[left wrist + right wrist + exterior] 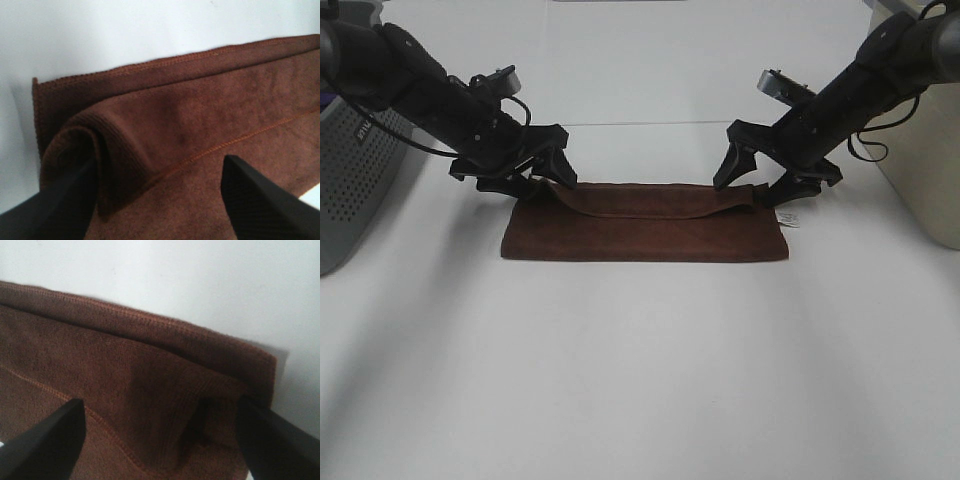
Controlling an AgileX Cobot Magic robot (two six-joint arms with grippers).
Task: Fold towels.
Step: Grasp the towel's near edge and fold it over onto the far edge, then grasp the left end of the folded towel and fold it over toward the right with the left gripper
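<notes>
On the white tabletop (pixel 640 380) we see the towel (pixel 645 235) lying folded into a long strip, left hand (pixel 540 183) and right hand (pixel 752 190) both spread open over its far corners

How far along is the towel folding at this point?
Done: the reddish-brown towel lies on the white table as a long strip, apparently folded once. Its upper hem runs unevenly and the cloth is rolled at both far corners. In hand: nothing; the left hand and right hand stand open at those corners. Left: probably flattening the corners and folding the strip across.
</notes>
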